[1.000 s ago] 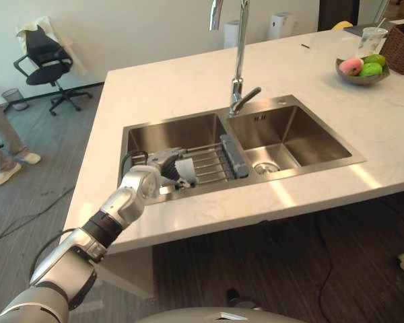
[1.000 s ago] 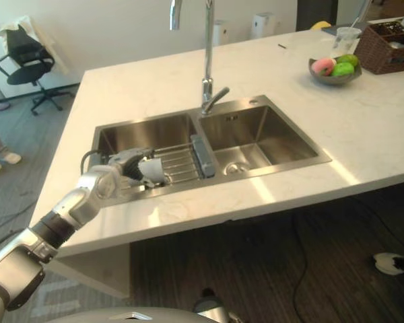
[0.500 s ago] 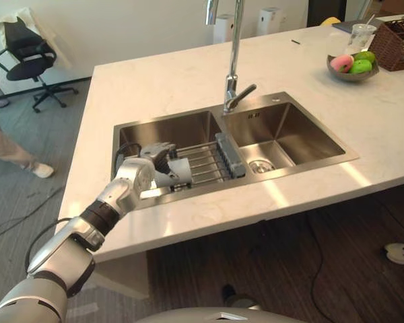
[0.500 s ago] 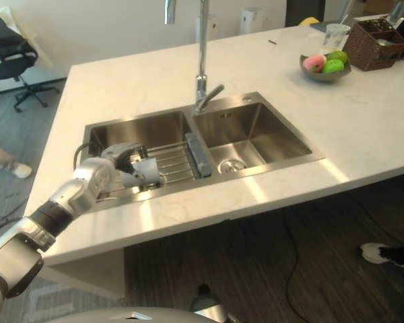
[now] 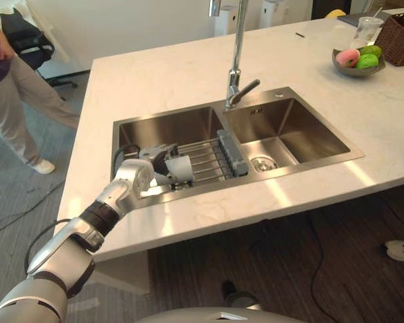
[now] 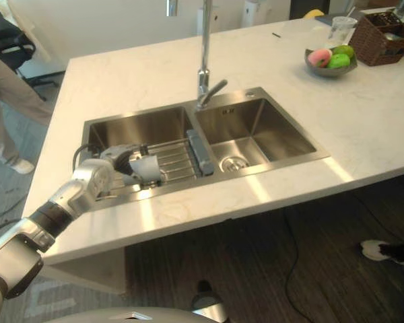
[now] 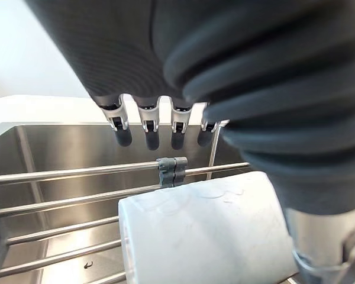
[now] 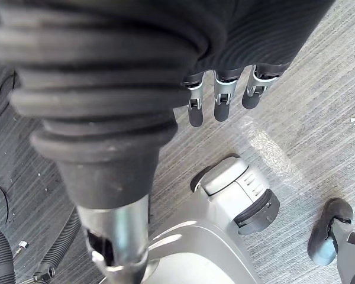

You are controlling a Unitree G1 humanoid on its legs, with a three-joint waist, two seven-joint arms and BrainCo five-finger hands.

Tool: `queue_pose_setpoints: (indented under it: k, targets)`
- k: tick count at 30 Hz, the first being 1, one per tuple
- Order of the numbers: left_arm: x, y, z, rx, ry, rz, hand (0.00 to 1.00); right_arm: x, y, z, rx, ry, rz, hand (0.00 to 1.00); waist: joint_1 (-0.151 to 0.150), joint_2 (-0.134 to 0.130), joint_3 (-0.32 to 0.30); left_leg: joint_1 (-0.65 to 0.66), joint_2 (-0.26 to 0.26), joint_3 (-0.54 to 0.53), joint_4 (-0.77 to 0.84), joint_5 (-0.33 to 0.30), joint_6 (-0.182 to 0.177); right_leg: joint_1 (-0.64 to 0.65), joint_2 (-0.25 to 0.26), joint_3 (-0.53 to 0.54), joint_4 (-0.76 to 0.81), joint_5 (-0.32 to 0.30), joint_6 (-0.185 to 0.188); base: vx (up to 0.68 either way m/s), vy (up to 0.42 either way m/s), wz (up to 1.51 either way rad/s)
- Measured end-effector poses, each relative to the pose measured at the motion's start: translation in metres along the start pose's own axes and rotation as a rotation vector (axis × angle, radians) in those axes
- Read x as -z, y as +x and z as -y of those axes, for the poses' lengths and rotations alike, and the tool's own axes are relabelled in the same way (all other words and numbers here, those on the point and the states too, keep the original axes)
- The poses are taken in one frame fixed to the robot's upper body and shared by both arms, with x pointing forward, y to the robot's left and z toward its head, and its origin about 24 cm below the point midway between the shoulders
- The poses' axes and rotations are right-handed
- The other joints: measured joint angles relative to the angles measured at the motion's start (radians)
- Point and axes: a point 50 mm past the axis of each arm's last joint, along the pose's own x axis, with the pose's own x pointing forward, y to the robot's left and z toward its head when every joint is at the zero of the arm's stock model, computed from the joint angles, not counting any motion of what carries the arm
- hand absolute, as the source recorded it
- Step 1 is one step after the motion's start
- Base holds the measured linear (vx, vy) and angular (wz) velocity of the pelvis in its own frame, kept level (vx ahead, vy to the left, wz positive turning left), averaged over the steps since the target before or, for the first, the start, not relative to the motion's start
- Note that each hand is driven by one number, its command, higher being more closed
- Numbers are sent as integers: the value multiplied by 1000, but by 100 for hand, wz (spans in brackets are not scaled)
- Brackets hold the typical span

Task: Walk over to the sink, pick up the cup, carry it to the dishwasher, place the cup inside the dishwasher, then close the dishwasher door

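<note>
In the left eye view, the cup (image 5: pixel 181 168) is lying on its side on the wire rack (image 5: pixel 205 160) in the left basin of the sink (image 5: pixel 289 161), and the left robot hand (image 5: pixel 158 163) is sitting right against it, low over the near rim. A person (image 5: pixel 13 87) is standing off the far corner of the worktop (image 5: pixel 175 74), and could be in the way when the cup is carried off. The right eye view is showing the same close pairing of robot hand and cup, though whether they are touching I cannot tell. In the left wrist view, the fingers (image 7: pixel 151 139) are hanging loosely extended past the cup, over the rack bars, with the thumb (image 7: pixel 325 236) beside the cup's wall; nothing is curling round it yet. The risk, as I judge it, is that a round cup on smooth bars is going to roll away if the fingers close unevenly, or that the fingertips are going to catch between the bars. A loose grip could also drop the cup into the basin on lifting, or knock it on the sink rim. In the right wrist view, the right robot hand (image 8: pixel 219 97) is hanging with straight fingers over the floor (image 8: pixel 307 118), holding nothing.
</note>
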Motion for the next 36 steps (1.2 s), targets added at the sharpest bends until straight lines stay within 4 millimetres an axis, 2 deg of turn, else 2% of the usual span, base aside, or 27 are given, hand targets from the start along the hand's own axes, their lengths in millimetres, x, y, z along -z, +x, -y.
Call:
queue_pose_setpoints:
  k: [4,9,11,36]
  targets:
    - [0,0,1,-2,13,3,0,0,0,0,2,5,1,0,0,0,4,0,0,0,0,-1,0,0,1,0,0,0,0,-8,-6,0]
    - [1,-4,21,44,-9,6,0,0,-1,5,23,38,18,0,-2,0,5,0,1,1,2,-1,0,1,1,1,0,0,0,0,0,0]
    - [2,-4,23,33,-13,2,0,2,-2,7,28,42,16,0,-1,-1,5,-1,2,1,2,-1,0,1,1,1,0,-1,0,0,0,0]
    - [10,-11,38,2,-57,-11,0,5,-3,9,46,120,31,0,-5,8,21,1,8,18,4,-9,-5,0,11,25,0,-3,2,-1,-1,-1]
